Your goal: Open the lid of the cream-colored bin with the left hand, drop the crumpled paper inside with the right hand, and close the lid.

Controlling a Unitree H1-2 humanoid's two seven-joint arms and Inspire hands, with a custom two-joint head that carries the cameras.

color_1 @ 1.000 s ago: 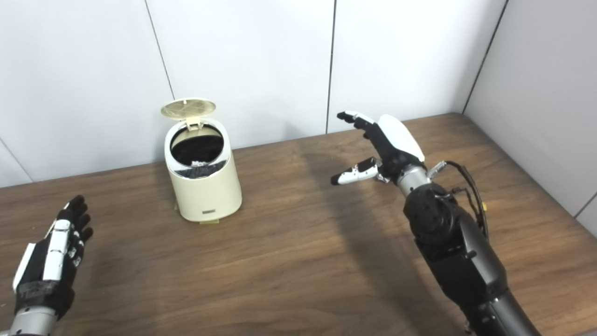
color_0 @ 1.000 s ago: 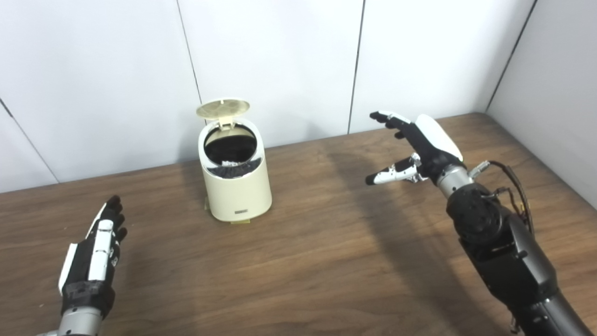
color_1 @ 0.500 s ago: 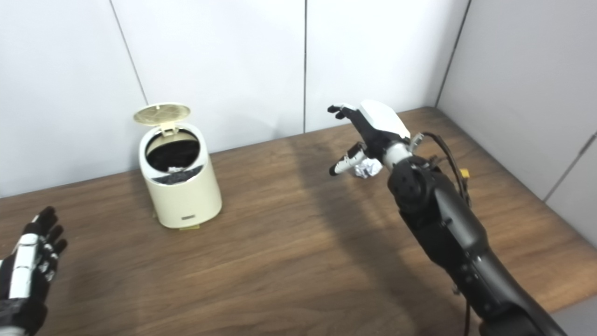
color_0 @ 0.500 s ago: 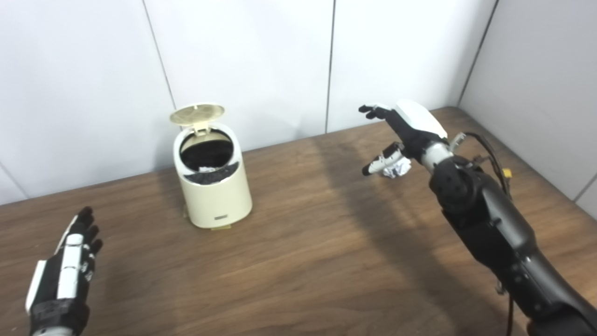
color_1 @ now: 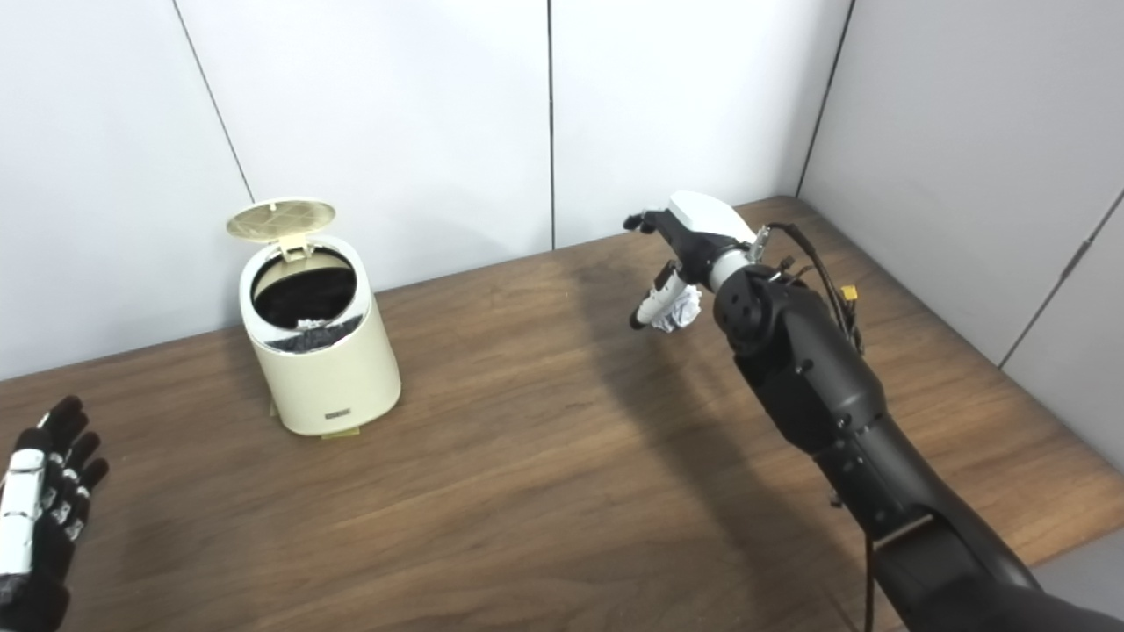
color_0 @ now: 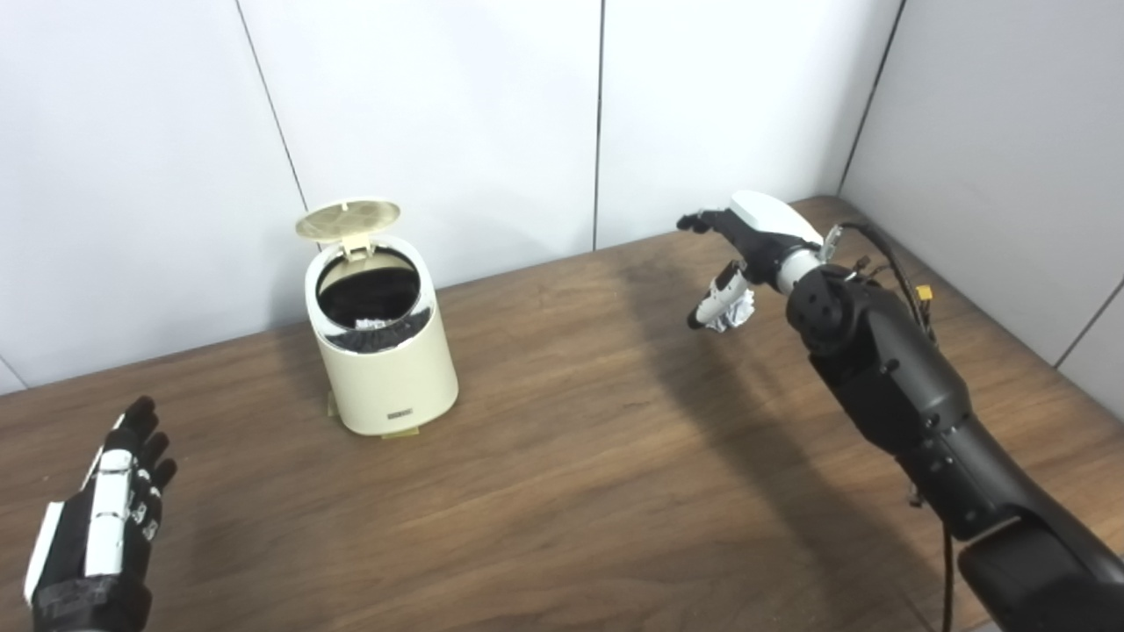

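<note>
Right robot hand hovers with fingers spread, holding nothing, over the crumpled paper on the bench at right of centre. Left robot hand waits, splayed, lower left. Left of centre, the cream-colored bin stands with its lid up. Paper looks light, soft, springy; best pinched across its bulk.

Count from my end: one cream-colored bin, with one lid, hinged up. One crumpled paper out on the table, plus I see one pale scrap of something inside the bin, can't tell what. Two hands in view: left hand and right hand. One table, wood top.
</note>
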